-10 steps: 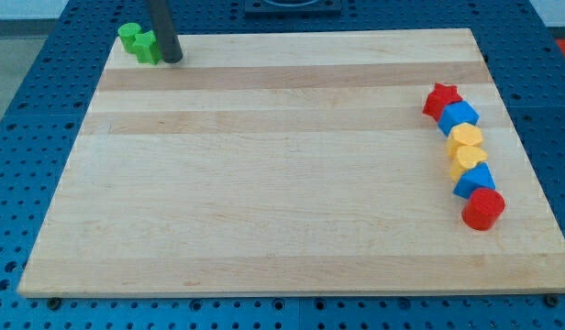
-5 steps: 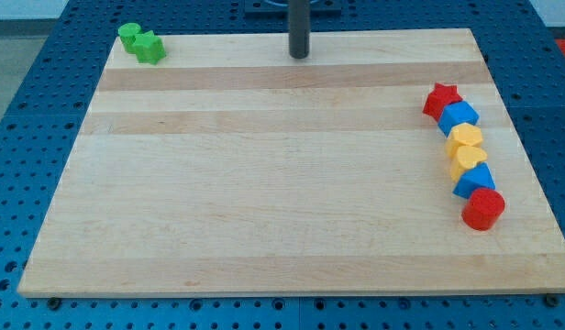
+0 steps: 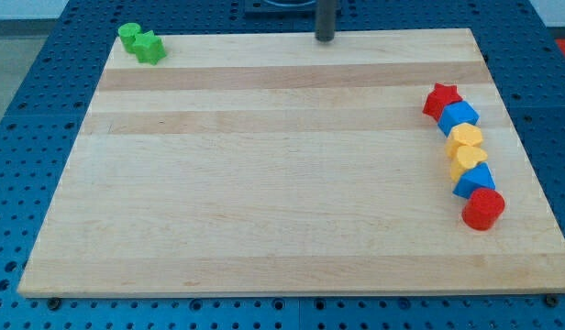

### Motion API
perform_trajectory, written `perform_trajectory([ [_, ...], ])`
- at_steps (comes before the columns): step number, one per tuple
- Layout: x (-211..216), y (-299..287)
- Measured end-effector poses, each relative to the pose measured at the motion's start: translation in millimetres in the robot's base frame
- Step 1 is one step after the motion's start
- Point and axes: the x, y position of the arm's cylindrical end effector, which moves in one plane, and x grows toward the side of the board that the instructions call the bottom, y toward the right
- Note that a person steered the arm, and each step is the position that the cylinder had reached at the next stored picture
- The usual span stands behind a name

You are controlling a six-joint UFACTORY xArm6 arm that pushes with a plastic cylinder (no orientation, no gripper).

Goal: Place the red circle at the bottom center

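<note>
The red circle [image 3: 483,209] sits at the lower end of a line of blocks near the board's right edge. Above it in that line are a blue triangle [image 3: 474,180], two yellow blocks [image 3: 468,160] [image 3: 464,137], a blue block [image 3: 459,116] and a red star [image 3: 441,97]. My tip [image 3: 325,38] is at the view's top edge, a little right of centre, far up and left of the red circle and touching no block.
Two green blocks [image 3: 128,37] [image 3: 149,48] sit together at the wooden board's [image 3: 264,183] top left corner. Blue perforated table surrounds the board.
My tip has moved right along the top edge, from beside the green blocks to right of centre, and slightly upward. No block has moved.
</note>
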Motion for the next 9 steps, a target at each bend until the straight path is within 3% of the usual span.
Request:
perform_trajectory([
  [2, 10.8, 80.1],
  [4, 71.6, 144.7],
  [5, 117.4, 180.1],
  [7, 278.6, 224.6],
  [9, 360.9, 204.4],
])
